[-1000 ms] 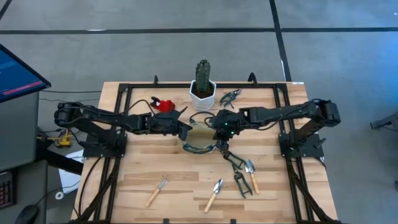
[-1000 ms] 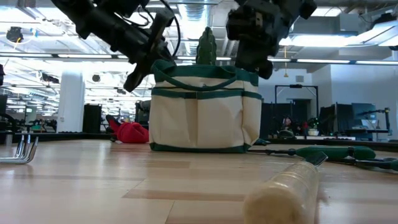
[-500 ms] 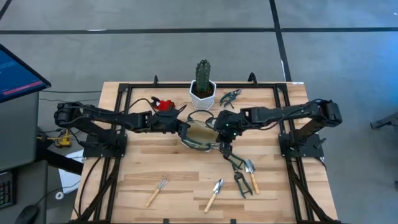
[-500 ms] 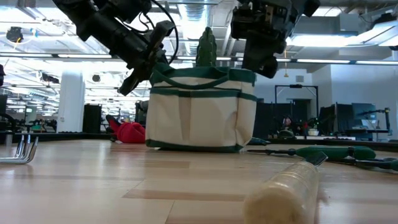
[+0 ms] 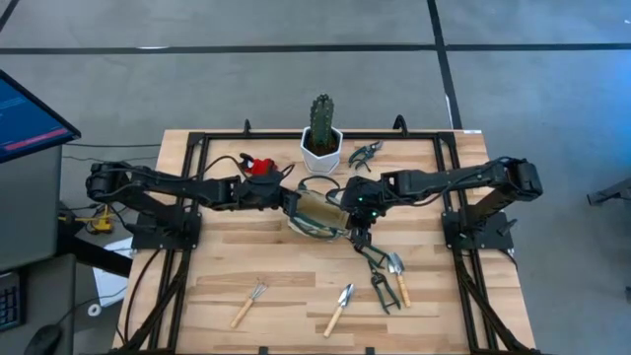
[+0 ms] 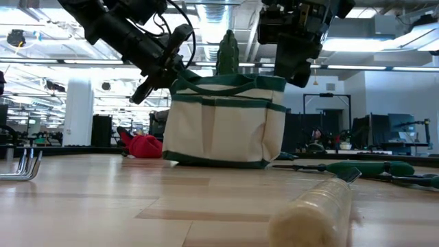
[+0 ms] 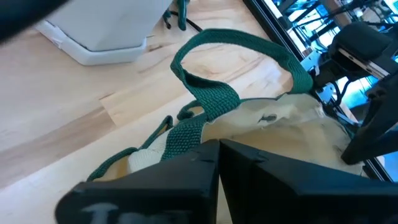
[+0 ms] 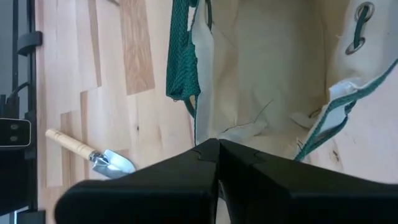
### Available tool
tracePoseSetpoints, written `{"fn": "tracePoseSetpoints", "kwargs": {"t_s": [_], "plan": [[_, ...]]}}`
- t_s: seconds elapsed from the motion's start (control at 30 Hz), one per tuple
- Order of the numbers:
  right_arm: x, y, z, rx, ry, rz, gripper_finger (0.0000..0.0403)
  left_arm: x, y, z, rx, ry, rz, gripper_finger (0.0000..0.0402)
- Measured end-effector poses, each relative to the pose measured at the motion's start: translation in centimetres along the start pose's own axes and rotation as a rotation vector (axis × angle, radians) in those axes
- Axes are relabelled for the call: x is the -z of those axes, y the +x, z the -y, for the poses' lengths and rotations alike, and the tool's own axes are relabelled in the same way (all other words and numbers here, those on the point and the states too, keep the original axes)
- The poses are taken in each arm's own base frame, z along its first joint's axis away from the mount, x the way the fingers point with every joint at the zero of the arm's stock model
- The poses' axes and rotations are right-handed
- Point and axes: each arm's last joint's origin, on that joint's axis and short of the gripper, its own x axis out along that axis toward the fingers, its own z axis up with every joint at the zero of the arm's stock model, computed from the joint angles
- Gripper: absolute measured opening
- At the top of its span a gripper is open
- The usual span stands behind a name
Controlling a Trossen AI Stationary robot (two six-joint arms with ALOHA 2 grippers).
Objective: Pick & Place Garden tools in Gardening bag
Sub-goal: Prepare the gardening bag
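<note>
1. You have the left gripper (image 5: 289,200) pinched shut on the left rim of the gardening bag (image 5: 317,209), which stands mid-table just in front of the white cactus pot (image 5: 321,148). Hold that pinch level; in the low view the bag (image 6: 223,121) leans, so don't drag it further toward the left arm.
2. Your left arm reaches in low from the table's left edge, forearm nearly flat, wrist angled down onto the rim. The green loop handle (image 7: 249,53) stands up beyond its fingers.
3. The bag's mouth looks spread between the two grippers. I judge this step is opening or steadying the bag, so pull the rims apart evenly and keep the cream lining (image 8: 261,81) visible.
4. Your right gripper (image 5: 353,209) is also closed, at the bag's right rim; it seems to grip the fabric, though the contact itself is hidden. The right arm stretches in from the right edge, elbow raised.
5. No tool is in the bag yet, as far as I can see. The fork (image 5: 249,301) and trowel (image 5: 340,308) lie near the front edge, the shears (image 5: 380,281) right of them, the red glove (image 5: 259,166) behind the left arm.
</note>
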Motion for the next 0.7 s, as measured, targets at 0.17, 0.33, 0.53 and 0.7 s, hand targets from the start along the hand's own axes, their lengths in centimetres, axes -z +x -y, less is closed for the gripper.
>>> {"fn": "tracePoseSetpoints", "kwargs": {"t_s": [0.17,0.33,0.53,0.7], "plan": [[0.0,0.0,0.0,0.000,0.000,0.000,0.0000,-0.4,-0.5,0.2,0.001,0.021,0.040,0.0001],[0.0,0.0,0.0,0.001,0.000,-0.002,0.0000,-1.0,-1.4,0.4,0.000,0.046,0.073,0.0001],[0.0,0.0,0.0,0.000,-0.001,0.000,0.0000,-1.4,-2.4,0.4,0.005,0.042,0.088,0.0001],[0.0,0.0,0.0,-0.001,-0.011,0.004,0.0000,-1.5,-3.2,1.0,0.098,0.032,0.035,0.0001]]}}
